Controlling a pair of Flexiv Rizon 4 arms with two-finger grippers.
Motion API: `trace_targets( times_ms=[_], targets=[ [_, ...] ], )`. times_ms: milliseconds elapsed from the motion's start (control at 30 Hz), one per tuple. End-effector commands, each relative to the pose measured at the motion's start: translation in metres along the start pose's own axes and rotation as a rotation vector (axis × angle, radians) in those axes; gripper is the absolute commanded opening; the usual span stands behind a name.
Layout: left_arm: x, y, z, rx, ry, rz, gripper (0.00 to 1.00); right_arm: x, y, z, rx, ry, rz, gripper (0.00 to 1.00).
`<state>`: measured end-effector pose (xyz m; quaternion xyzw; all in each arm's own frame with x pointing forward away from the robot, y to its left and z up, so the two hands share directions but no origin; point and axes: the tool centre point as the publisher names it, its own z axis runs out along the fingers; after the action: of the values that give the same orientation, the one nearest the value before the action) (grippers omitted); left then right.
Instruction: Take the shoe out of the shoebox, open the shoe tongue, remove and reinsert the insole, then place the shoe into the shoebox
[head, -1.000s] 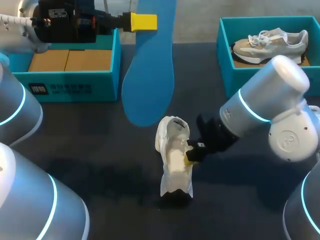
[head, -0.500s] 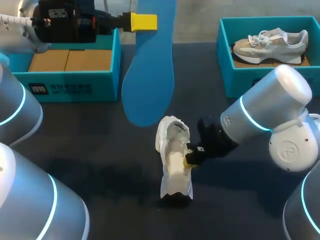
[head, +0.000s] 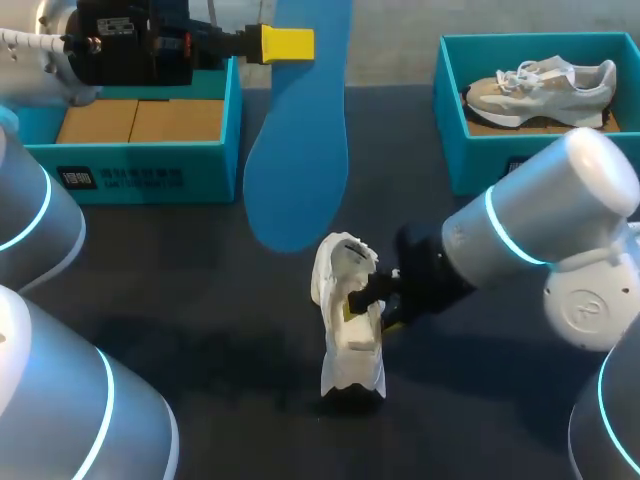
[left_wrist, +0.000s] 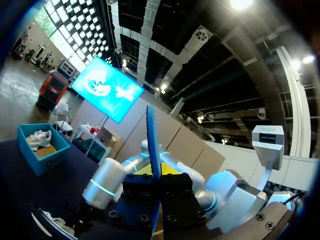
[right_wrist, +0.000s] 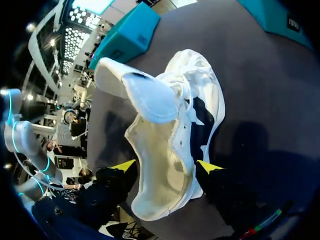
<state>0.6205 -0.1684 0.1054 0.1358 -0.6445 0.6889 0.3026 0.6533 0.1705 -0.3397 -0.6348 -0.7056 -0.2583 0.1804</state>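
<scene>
Head view: a white shoe (head: 348, 325) stands on the dark counter (head: 180, 290) at the centre of the frame, its tongue folded back and its opening bare. The right end effector (head: 368, 310) is seen reaching in from the right and straddling the shoe's right wall. Its yellow fingertips (right_wrist: 209, 166) are spread wide, one over the shoe's (right_wrist: 175, 145) opening and the other outside its right wall; no squeeze is evident.

At the top centre of the head view, a blue insole (head: 297, 150) is held hanging by the left end effector (head: 285, 44), well above the counter, with its rounded lower end just above the shoe in the picture. In the left wrist view the insole (left_wrist: 151, 145) is seen edge-on, clamped in the left end effector (left_wrist: 159, 196).

An open teal shoebox (head: 140, 178) sits at the upper left. A second teal box (head: 450, 110) at the upper right holds a grey shoe (head: 540, 85).

The step in hand is judged to be the reinsertion of the insole. For this the shoe should first be gripped firmly by its side walls, low down, so that it is not tipped. The opening should be kept facing up and the tongue kept back. The insole's lower end should be led into the opening at a shallow slant and slid toward the toe. The heel end should be pressed flat last.
</scene>
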Motion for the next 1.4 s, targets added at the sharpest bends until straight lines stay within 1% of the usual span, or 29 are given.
trace_targets(
  times_ms=[33,100,533,567,600,633,667,700,733,767,833,867,933,1067,1200,1400],
  targets=[
    [-0.001,0.0,0.002,0.001,0.002,0.0,0.0,-0.011,-0.009,-0.033,-0.005,0.11,-0.004,1.0],
    [-0.001,0.0,0.002,0.001,0.002,0.0,0.0,-0.009,-0.007,-0.043,-0.005,0.149,0.004,1.0],
    [-0.001,0.0,0.002,0.001,0.002,0.0,0.0,-0.009,-0.007,-0.043,-0.005,0.149,0.004,1.0],
    [-0.001,0.0,0.002,0.001,0.002,0.0,0.0,-0.007,-0.007,-0.044,0.003,0.213,0.018,1.0],
    [-0.001,0.0,0.002,0.001,0.002,0.0,0.0,-0.006,-0.005,-0.045,0.005,0.212,0.031,1.0],
    [-0.001,0.0,0.002,0.001,0.002,0.0,0.0,-0.003,-0.003,-0.051,-0.011,0.217,0.031,1.0],
    [-0.001,0.0,0.002,0.001,0.002,0.0,0.0,-0.002,-0.001,-0.057,-0.025,0.257,0.046,1.0],
    [-0.001,0.0,0.002,0.001,0.002,0.0,0.0,-0.001,0.001,-0.064,-0.029,0.261,0.044,1.0],
    [-0.001,0.0,0.002,0.001,0.002,0.0,0.0,0.0,0.003,-0.071,-0.059,0.285,0.047,1.0],
    [-0.001,0.0,0.002,0.001,0.002,0.0,0.0,0.001,0.005,-0.078,-0.066,0.334,0.059,1.0],
    [-0.001,0.0,0.002,0.001,0.002,0.0,0.0,0.002,0.01,-0.088,-0.081,0.359,0.067,1.0],
    [-0.001,0.0,0.002,0.001,0.002,0.0,0.0,0.003,0.012,-0.091,-0.076,0.393,0.08,1.0],
    [-0.001,0.0,0.002,0.001,0.002,0.0,0.0,0.004,0.016,-0.096,-0.087,0.417,0.082,1.0],
    [-0.001,0.0,0.002,0.001,0.002,0.0,0.0,0.01,0.024,-0.102,-0.081,0.476,0.089,1.0],
    [-0.001,0.0,0.002,0.001,0.002,0.0,0.0,0.017,0.032,-0.108,-0.071,0.518,0.091,1.0],
    [-0.001,0.0,0.002,0.001,0.002,0.0,0.0,0.029,0.045,-0.123,-0.055,0.547,0.112,1.0]
  ],
)
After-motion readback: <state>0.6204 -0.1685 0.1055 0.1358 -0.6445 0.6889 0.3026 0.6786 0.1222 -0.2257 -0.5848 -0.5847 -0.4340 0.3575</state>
